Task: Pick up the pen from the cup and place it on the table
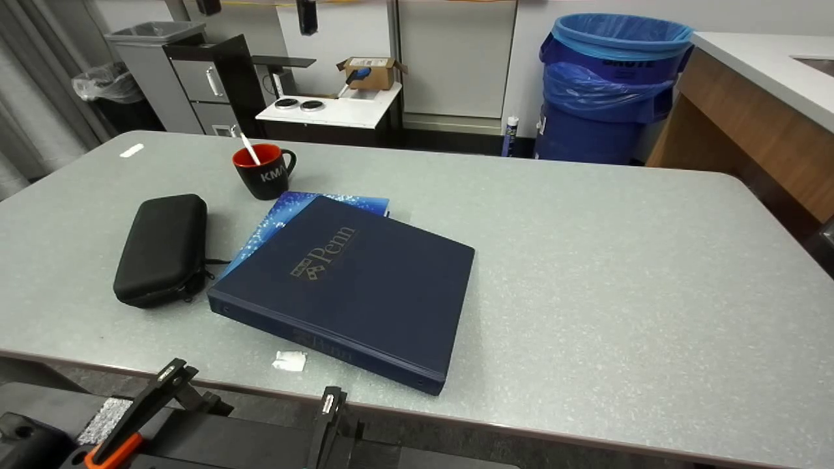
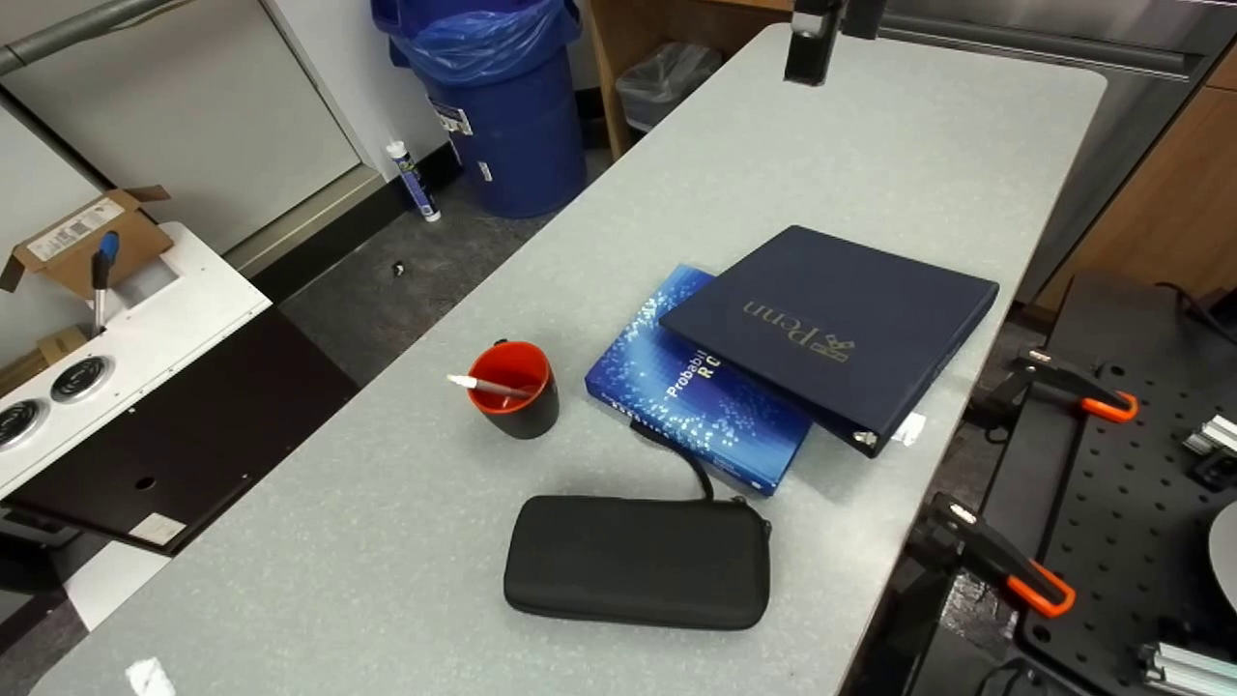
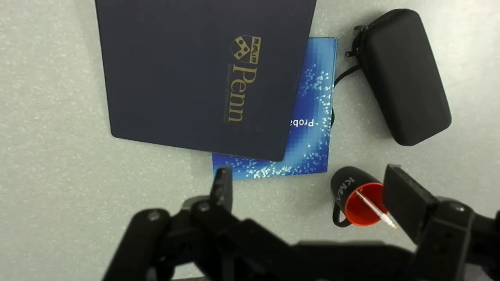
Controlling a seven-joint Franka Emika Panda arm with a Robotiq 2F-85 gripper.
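- A slender whitish pen (image 2: 488, 388) leans inside a dark, red-lined cup (image 1: 264, 182) on a large table (image 1: 619, 293), one end jutting past the rim in all three views.
- A gripper (image 3: 310, 187) hangs over the table, its black fingers (image 3: 406, 199) spread wide apart; in the wrist view one of them overlaps the cup's edge.
- Just beside the cup lies a blue book (image 2: 696, 401), partly covered by a navy binder (image 1: 378, 293); near both cup and book rests a black zip case (image 2: 638, 561), its strap (image 2: 692, 458) reaching the book's edge.
- The table is pale grey-green and speckled; the binder, smooth and broad, bears a gold "Penn" stamp; the glossy book is scattered with pale dots; the case is oblong with rounded corners.
- White scraps (image 1: 290, 361) mark the table, one of them close to the binder's spine.
- Black clamps (image 2: 991, 546) with orange parts sit along one long side of the table, at a perforated black plate (image 2: 1131, 522).
- Past the opposite side stand a bag-lined blue bin (image 1: 593, 133) and a white-topped unit (image 1: 355, 116) carrying two coil burners (image 1: 313, 105) and an open cardboard box (image 1: 374, 78).
- The cup's handle (image 1: 291, 161) and white lettering show in an exterior view and in the wrist view; the book's title (image 2: 688, 375), starting "Probabil", reads in an exterior view and is cut shorter by the binder in the wrist view.
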